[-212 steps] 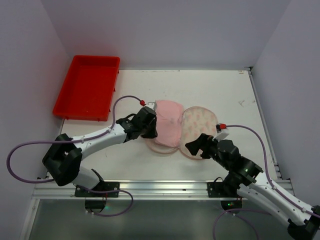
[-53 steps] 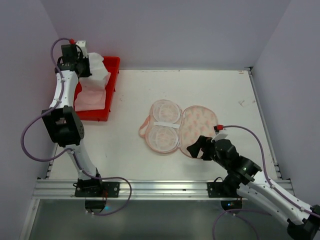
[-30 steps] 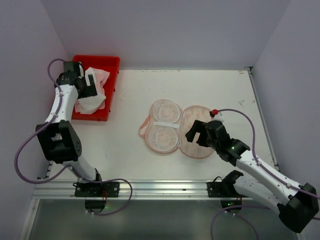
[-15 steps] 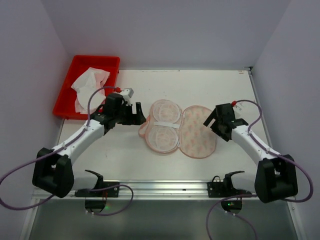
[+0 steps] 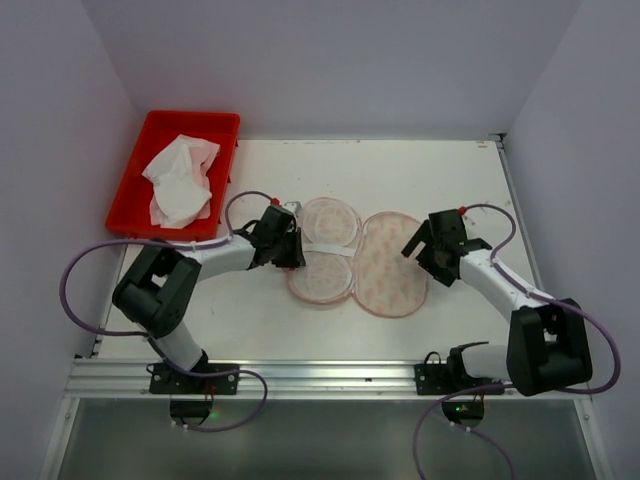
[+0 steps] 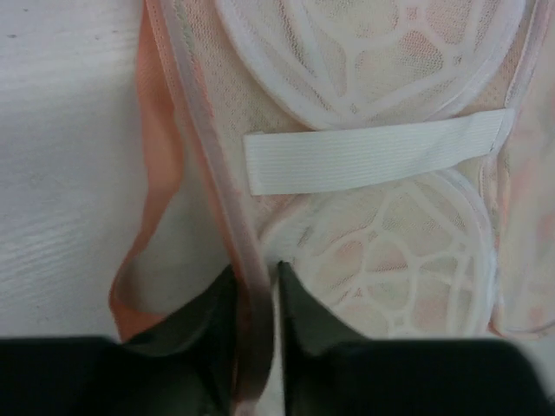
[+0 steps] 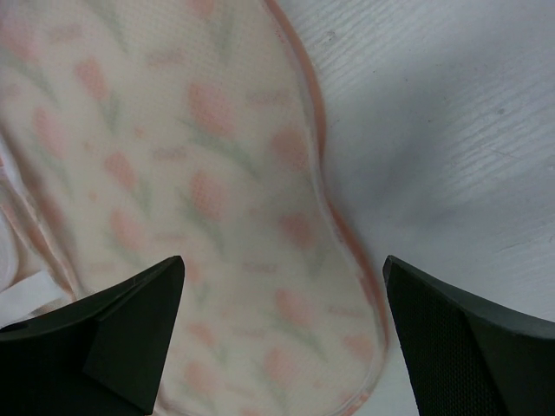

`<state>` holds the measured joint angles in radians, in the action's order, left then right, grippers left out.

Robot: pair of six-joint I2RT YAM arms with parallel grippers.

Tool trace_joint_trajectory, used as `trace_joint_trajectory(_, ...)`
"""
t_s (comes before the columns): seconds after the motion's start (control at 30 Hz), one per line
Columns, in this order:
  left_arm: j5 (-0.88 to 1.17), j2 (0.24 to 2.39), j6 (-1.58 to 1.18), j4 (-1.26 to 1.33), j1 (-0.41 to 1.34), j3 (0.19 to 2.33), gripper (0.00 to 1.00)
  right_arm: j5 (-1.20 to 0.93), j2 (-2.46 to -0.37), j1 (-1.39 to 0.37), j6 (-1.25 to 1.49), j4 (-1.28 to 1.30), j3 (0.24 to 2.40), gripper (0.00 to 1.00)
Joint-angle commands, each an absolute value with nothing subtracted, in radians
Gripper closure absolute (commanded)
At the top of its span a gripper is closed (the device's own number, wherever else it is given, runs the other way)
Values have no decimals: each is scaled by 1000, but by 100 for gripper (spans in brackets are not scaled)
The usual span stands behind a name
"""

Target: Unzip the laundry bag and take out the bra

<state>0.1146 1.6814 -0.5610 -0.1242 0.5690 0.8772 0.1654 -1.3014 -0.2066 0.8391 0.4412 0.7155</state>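
The laundry bag [image 5: 388, 268] lies open and flat mid-table, its flower-print lid on the right and its white mesh cups [image 5: 325, 222] on the left. My left gripper [image 5: 291, 251] is shut on the bag's pink edge trim [image 6: 245, 260] at its left side. In the left wrist view the trim runs between the nearly closed fingers of the gripper [image 6: 254, 274]. My right gripper [image 5: 423, 247] is open and empty above the lid's right edge. In the right wrist view the printed lid [image 7: 199, 199] fills the gap in the gripper [image 7: 283, 260]. The pale pink bra [image 5: 180, 180] lies crumpled in the red tray [image 5: 190, 118].
A white elastic strap [image 6: 373, 160] crosses between the two mesh cups inside the bag. The red tray stands at the back left corner. White walls close the table on the left, back and right. A metal rail [image 5: 320, 375] runs along the near edge.
The left arm dropped the bra in the red tray, swung back to the bag and shut on its left edge trim. The right gripper moved from the bag's near edge to its right side.
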Motion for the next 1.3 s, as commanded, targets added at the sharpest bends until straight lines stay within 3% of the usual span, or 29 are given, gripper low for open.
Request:
trace_joint_trajectory(0.0, 11, 1635, -592, -103, 575, 844, 83, 164, -1267, -206, 836, 420, 700, 1)
trace_joint_trajectory(0.1, -32, 1547, -592, -144, 575, 758, 96, 153, -1270, -233, 845, 416, 690, 1)
trace_joint_trajectory(0.43, -44, 1312, -520, -230, 575, 592, 97, 179, -1385, -383, 887, 374, 704, 1)
trace_joint_trajectory(0.73, -37, 1247, -505, -261, 575, 551, 97, 202, -1439, -446, 873, 388, 742, 10)
trace_joint_trajectory(0.87, -20, 1247, -497, -264, 575, 560, 97, 219, -1463, -469, 874, 411, 762, 24)
trace_joint_trajectory(1.03, -47, 1230, -502, -287, 575, 560, 98, 219, -1483, -505, 910, 402, 752, 34)
trace_joint_trajectory(1.23, -55, 1203, -503, -299, 575, 552, 98, 244, -1543, -558, 950, 414, 759, 62)
trace_joint_trajectory(1.27, -63, 1204, -508, -301, 575, 552, 98, 253, -1540, -563, 956, 423, 764, 71)
